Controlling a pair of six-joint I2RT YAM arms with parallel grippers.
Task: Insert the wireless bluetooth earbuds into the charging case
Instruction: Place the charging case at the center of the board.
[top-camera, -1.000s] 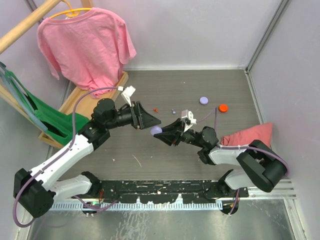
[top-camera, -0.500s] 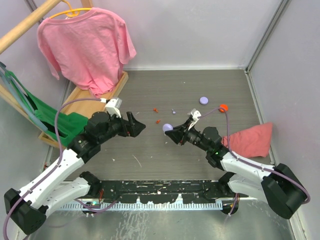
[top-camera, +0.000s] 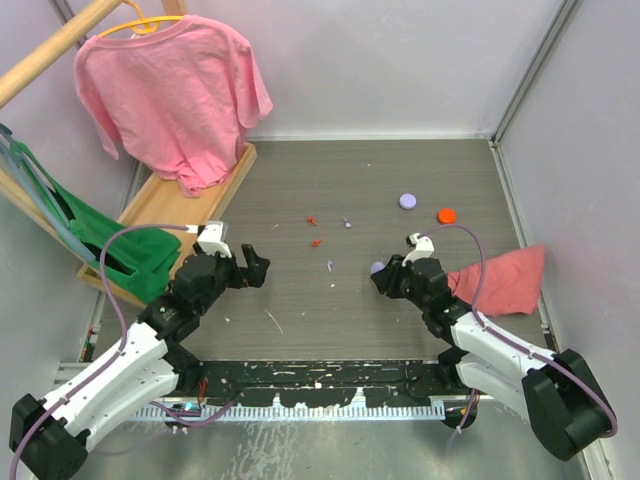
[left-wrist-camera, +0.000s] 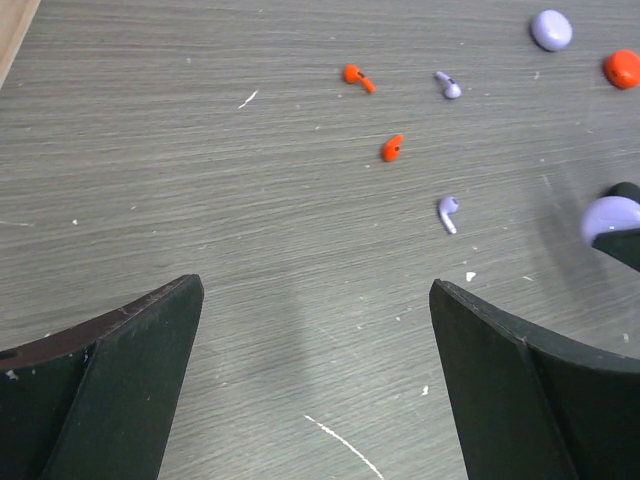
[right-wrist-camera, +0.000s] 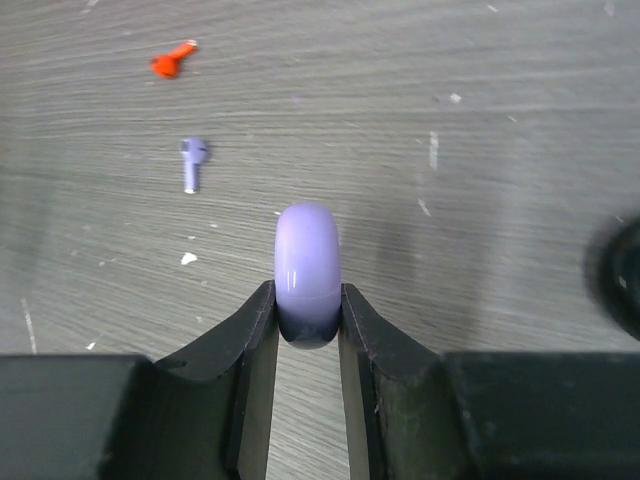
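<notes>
No black earbuds show, only a black puck; the other pieces here are lilac and red. A lilac round charging case (right-wrist-camera: 307, 260) stands on edge between the jaws of my right gripper (right-wrist-camera: 307, 295), which is shut on it low over the table (top-camera: 377, 268). One lilac earbud (right-wrist-camera: 191, 160) lies just ahead of it, seen from above (top-camera: 330, 266). A second lilac earbud (left-wrist-camera: 448, 85) lies farther back. My left gripper (left-wrist-camera: 315, 290) hangs wide open and empty at the left (top-camera: 258, 262), apart from everything.
Two red earbuds (left-wrist-camera: 357, 76) (left-wrist-camera: 391, 148) lie mid-table. Another lilac case (top-camera: 408, 200) and an orange case (top-camera: 446, 215) sit at the back right. A red cloth (top-camera: 500, 278) lies right of the right arm. A wooden rack (top-camera: 170, 205) holds a pink shirt (top-camera: 170, 90).
Both arms drew apart and back toward their bases. The left gripper left the lilac case and opened wide. The right gripper carried the case rightward and lower.
</notes>
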